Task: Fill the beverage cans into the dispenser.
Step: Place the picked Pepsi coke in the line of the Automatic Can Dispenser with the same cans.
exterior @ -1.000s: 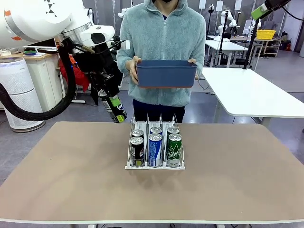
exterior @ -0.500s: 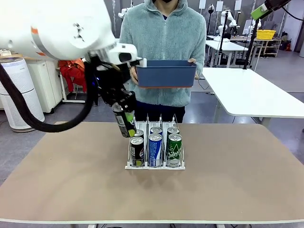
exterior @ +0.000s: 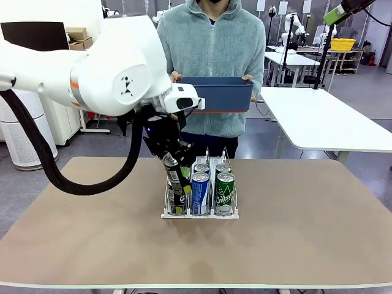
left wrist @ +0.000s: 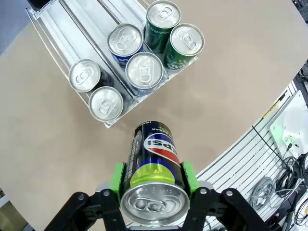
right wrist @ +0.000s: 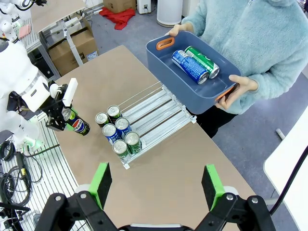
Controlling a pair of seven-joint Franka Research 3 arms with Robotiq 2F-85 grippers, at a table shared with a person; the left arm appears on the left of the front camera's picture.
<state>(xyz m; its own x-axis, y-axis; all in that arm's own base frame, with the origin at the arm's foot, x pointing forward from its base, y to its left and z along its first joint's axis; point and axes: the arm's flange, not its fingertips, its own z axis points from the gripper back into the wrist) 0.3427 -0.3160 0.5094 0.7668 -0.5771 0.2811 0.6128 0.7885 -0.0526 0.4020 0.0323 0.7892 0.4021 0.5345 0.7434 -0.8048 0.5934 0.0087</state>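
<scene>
"Beverage cans, where were they?"

"Six stood upright at the near end of the dispenser (exterior: 199,214) (left wrist: 62,29) (right wrist: 159,113), two to a lane: black cans (left wrist: 96,89) in the robot's left lane, blue cans (exterior: 200,191) (left wrist: 134,57) in the middle one, green cans (exterior: 225,192) (left wrist: 173,31) in the right one. A seventh, the black Pepsi can (exterior: 174,173) (left wrist: 154,161) (right wrist: 79,125), hung tilted above the surface (exterior: 294,233), just short of the left lane's front end."

"What held it?"

"The left tool (exterior: 166,153) (left wrist: 153,180), its green pads (left wrist: 117,178) pressed on the can's sides near the silver top."

"And the right tool?"

"The right tool (right wrist: 156,180) stood wide and empty, high over the surface."

"And the person?"

"Across the surface, both hands (exterior: 248,78) (right wrist: 238,89) held a dark blue bin (exterior: 220,97) (right wrist: 202,98). A blue can (right wrist: 190,66) and a green can (right wrist: 203,61) lay side by side in it."
</scene>
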